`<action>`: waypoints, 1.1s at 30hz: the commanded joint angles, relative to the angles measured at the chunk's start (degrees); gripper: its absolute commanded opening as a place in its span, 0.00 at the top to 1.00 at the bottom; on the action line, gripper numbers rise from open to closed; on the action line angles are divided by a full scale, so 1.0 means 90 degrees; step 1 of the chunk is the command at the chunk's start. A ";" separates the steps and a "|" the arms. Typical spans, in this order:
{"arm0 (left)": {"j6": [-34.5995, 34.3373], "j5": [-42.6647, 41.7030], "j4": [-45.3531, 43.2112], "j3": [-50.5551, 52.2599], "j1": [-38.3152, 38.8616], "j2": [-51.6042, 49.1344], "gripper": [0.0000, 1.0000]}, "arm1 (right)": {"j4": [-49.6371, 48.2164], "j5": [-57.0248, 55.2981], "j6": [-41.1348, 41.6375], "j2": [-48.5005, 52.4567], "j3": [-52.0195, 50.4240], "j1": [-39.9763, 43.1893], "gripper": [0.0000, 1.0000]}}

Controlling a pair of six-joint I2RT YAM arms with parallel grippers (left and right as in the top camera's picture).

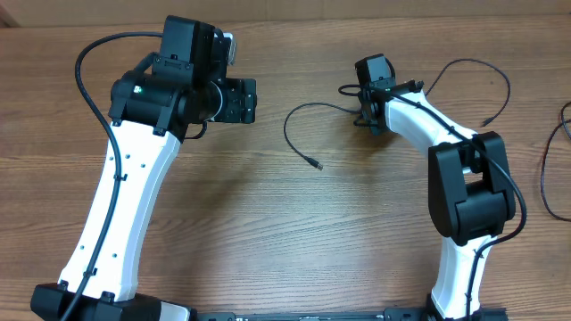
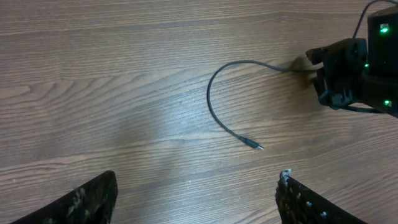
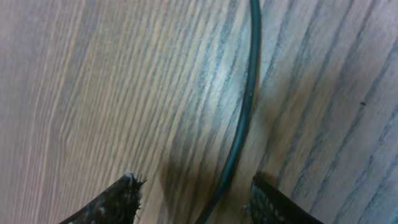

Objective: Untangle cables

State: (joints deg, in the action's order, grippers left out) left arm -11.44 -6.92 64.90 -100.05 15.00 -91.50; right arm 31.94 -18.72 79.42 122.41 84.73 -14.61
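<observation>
One thin black cable (image 1: 287,125) lies on the wooden table, curving from my right gripper (image 1: 364,114) round to a small plug (image 1: 318,166). In the right wrist view this cable (image 3: 245,112) runs between my right gripper's (image 3: 196,193) jaws, nearer the right finger (image 3: 273,202); the jaws stand apart and do not pinch it. My left gripper (image 2: 196,186) hovers open over bare wood, back from the same cable (image 2: 211,93) and its plug (image 2: 258,147). From overhead the left gripper (image 1: 239,100) sits left of the cable's bend.
The same thin cable (image 1: 500,85) runs on under the right gripper and loops behind the right arm at the back right. A second cable (image 1: 546,174) lies at the table's right edge. The right gripper's body (image 2: 339,71) shows at the right of the left wrist view.
</observation>
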 commanded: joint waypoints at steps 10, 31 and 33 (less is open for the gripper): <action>0.0126 -0.0221 -0.0002 0.0046 0.0063 0.0112 0.20 | -0.0041 -0.0134 -0.0019 0.0129 0.0034 0.0024 0.78; 0.0126 -0.0238 0.0015 0.0046 0.0063 0.0180 0.19 | -0.0410 0.0168 -0.0311 0.0435 0.0335 0.0092 0.96; 0.0129 -0.0238 0.0029 0.0046 0.0063 0.0180 0.20 | -0.0410 0.0260 -0.0644 0.0406 0.0685 0.0136 0.96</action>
State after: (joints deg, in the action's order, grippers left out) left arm -11.44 -8.38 65.01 -100.05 15.00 -91.50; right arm 28.97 -18.26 78.02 125.25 86.30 -14.33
